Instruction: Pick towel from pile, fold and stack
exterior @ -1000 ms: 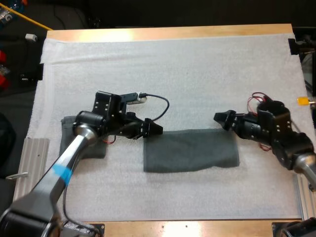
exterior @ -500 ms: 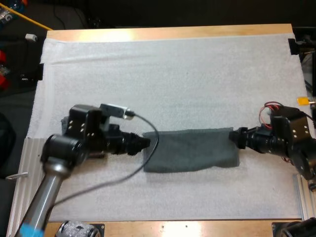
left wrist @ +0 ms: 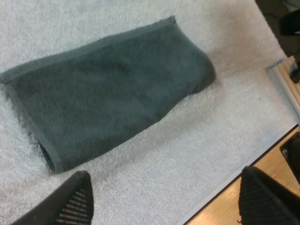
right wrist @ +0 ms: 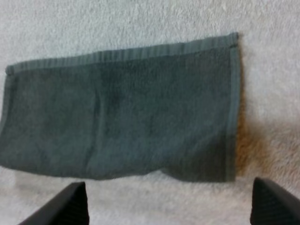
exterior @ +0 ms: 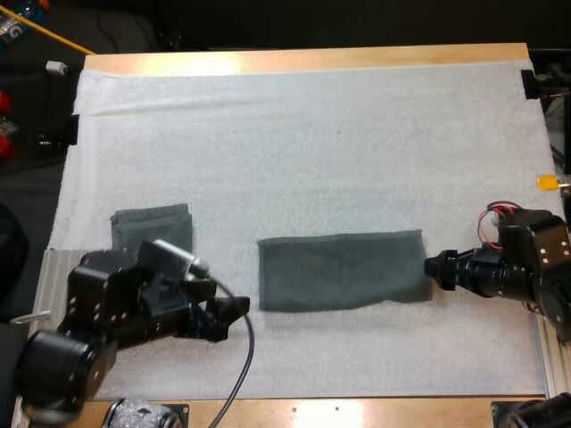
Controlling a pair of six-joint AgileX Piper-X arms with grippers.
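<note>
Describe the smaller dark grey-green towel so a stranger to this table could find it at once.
Start with the white mat covering the wooden table. Near its left edge in the high view lies the small folded dark grey-green towel. Unlike the long dark grey-green towel at the mat's middle, it is short and squarish.

A wooden table (exterior: 303, 59), its pale far edge brightly lit, carries a white mat (exterior: 312, 143).

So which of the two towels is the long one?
The dark grey-green towel in the middle of the white mat: it lies in a wide strip. The other dark grey-green towel, at the mat's left side, is folded small.
</note>
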